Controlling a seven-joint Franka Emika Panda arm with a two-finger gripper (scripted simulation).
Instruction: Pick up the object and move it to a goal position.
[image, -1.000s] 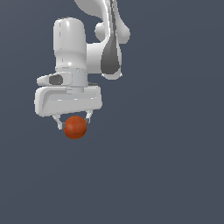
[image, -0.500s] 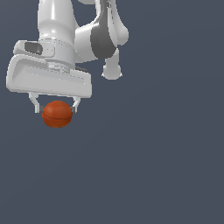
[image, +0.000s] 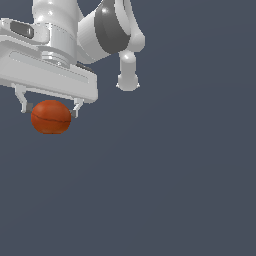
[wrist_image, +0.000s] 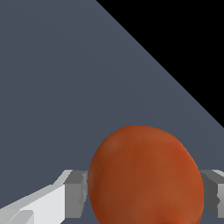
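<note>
Both jaws clamped on the orange-red ball (image: 50, 117) under the white gripper (image: 49, 111), at the exterior view's left: carrying step, next probably steady transport to goal.

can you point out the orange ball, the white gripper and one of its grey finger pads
small orange-red ball with a thin dark seam (image: 50, 117), exterior view, centre of the ball
white gripper (image: 50, 108), exterior view, midway between its fingertips
grey finger pad (wrist_image: 77, 194), wrist view, flat face beside the ball
</note>
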